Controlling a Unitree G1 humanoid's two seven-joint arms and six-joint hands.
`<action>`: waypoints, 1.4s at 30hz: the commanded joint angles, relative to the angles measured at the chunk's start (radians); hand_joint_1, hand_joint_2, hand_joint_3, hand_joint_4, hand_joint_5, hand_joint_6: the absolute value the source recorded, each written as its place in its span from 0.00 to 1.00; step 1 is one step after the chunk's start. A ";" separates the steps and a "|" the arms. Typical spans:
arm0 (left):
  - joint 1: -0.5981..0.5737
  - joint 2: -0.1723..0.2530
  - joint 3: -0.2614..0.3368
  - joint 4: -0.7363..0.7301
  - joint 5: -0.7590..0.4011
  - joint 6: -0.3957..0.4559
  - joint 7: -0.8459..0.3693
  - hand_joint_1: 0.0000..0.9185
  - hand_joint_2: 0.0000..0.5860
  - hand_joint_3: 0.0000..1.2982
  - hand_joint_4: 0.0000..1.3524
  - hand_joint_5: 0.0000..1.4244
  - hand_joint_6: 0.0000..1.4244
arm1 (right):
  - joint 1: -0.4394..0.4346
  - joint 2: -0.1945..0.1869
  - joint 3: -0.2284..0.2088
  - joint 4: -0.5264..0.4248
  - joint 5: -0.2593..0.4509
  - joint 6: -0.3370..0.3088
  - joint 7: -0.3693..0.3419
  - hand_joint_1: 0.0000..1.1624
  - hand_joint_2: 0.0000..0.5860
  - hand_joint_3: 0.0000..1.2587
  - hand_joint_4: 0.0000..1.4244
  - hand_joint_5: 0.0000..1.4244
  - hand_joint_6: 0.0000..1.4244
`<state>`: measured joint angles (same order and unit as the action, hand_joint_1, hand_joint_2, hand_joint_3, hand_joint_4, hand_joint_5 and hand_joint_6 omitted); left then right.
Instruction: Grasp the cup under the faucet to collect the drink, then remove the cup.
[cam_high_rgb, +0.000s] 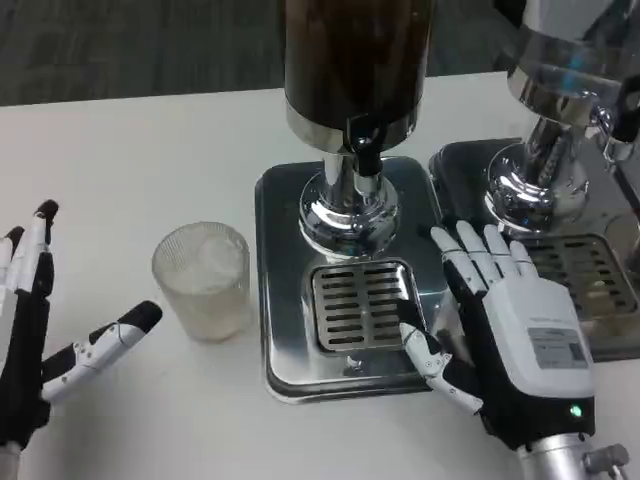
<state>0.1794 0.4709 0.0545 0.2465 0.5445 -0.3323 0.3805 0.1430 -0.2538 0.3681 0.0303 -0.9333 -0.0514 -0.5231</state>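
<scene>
In the head view we see our left hand (40, 320) hovering above the near left of the white table (140, 150), fingers spread apart and holding nothing; its thumb points toward the cup. The cup (203, 280), a clear frosted tumbler, stands upright on the bare table just beyond that thumb's tip, apart from it, and beside the dispenser's base rather than under the faucet.

Our right hand (510, 330) hovers palm down above the right part of the shiny metal base (285, 250), fingers stretched out and apart, gripping nothing. Its thumb sits at the right edge of the slotted drip grille (360, 305), which lies just left of this hand. Beyond the hand's fingertips rises the chrome foot of the drink dispenser (355, 70), its dark tank above and the black faucet (365, 150) hanging over the grille. To the far side of the right hand stands a second dispenser (560, 90) on its own tray.
</scene>
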 joint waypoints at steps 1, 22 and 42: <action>-0.056 -0.004 -0.030 0.116 -0.023 -0.036 -0.012 0.00 0.00 0.00 0.00 0.00 0.00 | -0.003 -0.011 -0.007 -0.011 0.003 0.003 0.008 0.21 0.77 0.13 0.05 0.03 0.03; -0.253 0.043 -0.126 0.448 -0.059 -0.239 -0.069 0.00 0.00 0.00 0.00 0.00 0.00 | 0.012 0.036 0.006 -0.027 -0.039 0.073 -0.033 0.22 0.78 0.13 0.05 0.03 0.03; -0.359 0.044 -0.214 0.593 -0.065 -0.266 -0.108 0.00 0.00 0.00 0.00 0.00 0.00 | 0.020 0.054 0.017 -0.036 -0.050 0.101 -0.048 0.23 0.77 0.13 0.05 0.03 0.04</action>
<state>-0.1634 0.5212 -0.1423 0.8101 0.4873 -0.5748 0.3034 0.1635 -0.1981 0.3847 0.0030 -0.9792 0.0428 -0.5634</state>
